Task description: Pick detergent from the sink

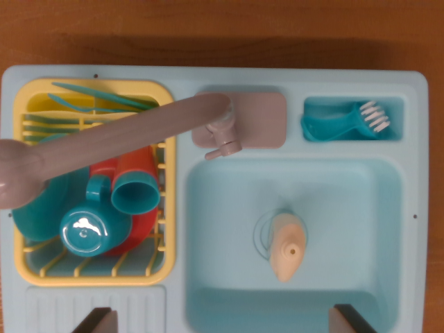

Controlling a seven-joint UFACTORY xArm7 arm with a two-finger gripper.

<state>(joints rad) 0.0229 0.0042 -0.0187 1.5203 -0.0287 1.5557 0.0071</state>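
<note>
A peach, cone-topped plastic detergent bottle (288, 246) stands over the drain in the pale blue toy sink (374, 187). The claw (225, 320) hangs above it, spread wide and empty.

Pale peach detergent (287, 245), light blue sink (388, 208), yellow rack (90, 274), mauve faucet (125, 135)

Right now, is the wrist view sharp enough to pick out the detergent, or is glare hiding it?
In the wrist view the whole frame is slightly soft; the detergent bottle in the sink is distinct and glare-free; the only bright glint sits on a teal cup; the end effector tips are dark and blurred.
</note>
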